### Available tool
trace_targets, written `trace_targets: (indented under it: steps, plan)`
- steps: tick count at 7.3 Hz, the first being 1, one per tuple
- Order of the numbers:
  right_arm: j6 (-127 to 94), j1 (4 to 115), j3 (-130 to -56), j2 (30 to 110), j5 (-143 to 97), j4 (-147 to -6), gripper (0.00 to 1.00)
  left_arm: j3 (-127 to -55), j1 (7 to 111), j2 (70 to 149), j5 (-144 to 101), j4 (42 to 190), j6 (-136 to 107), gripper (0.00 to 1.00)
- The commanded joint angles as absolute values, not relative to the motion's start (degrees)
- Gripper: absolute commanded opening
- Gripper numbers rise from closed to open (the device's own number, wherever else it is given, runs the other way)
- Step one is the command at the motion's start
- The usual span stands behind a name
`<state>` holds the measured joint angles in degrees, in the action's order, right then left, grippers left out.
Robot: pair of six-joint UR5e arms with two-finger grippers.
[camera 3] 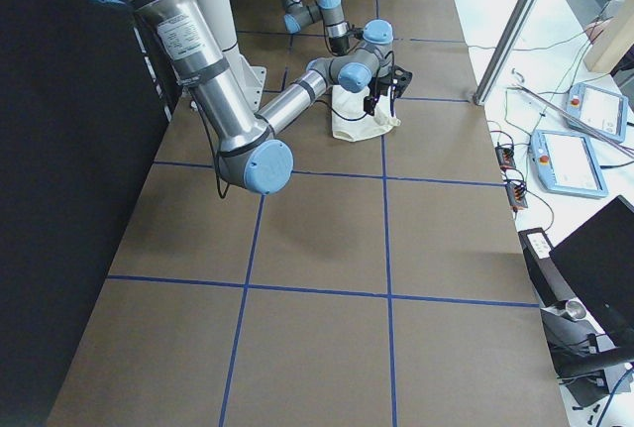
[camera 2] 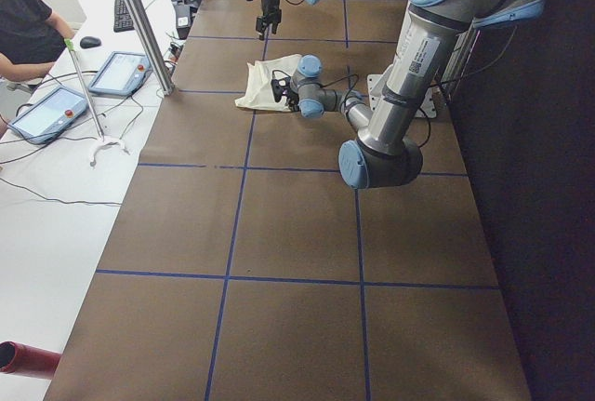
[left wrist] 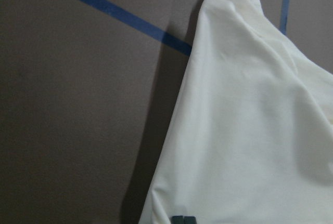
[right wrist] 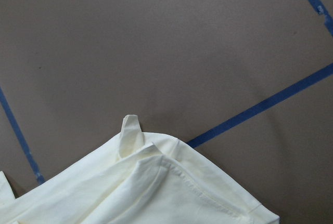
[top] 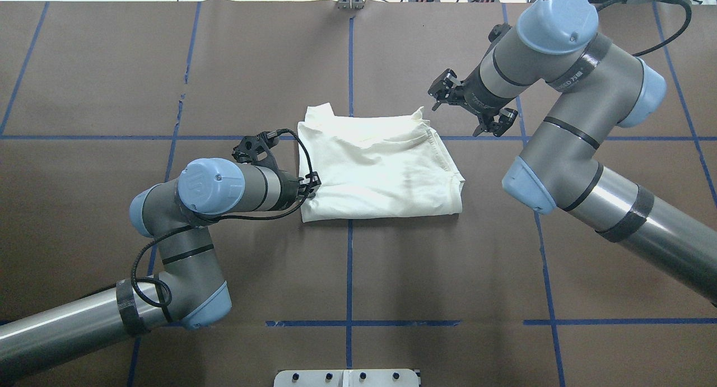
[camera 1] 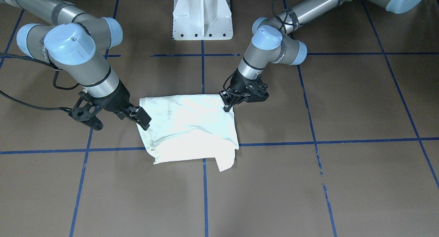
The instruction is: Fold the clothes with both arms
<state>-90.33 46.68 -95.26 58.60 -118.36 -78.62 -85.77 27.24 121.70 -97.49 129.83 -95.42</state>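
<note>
On table [top: 392,275], T-shirt [top: 381,168] long left-to-right.

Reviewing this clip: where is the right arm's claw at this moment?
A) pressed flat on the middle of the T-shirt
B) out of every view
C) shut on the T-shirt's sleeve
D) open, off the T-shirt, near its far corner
D: in the overhead view the right claw has its fingers spread wide and sits beside the far right corner of the T-shirt, not touching it. Its wrist view looks down on that corner from above.
</note>
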Motion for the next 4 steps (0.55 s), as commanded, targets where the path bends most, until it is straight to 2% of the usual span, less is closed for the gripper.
trace_targets:
  steps: [1, 2, 4]
  plan:
    - [-90.26, 47.02, -96.32, 59.50, -118.39, -78.75, 1.00, -95.47, 29.60, 119.20, -97.82, 122.12, -91.96, 0.00]
    - [-90.18, 47.37, -97.55, 61.16, -118.39, -78.75, 1.00, -101.11, 31.19, 116.92, -97.82, 117.90, -90.11, 0.00]
    - [-81.88, 49.12, -102.72, 70.27, -118.30, -78.49, 1.00, -108.60, 33.74, 110.17, -97.73, 112.24, -81.88, 0.00]
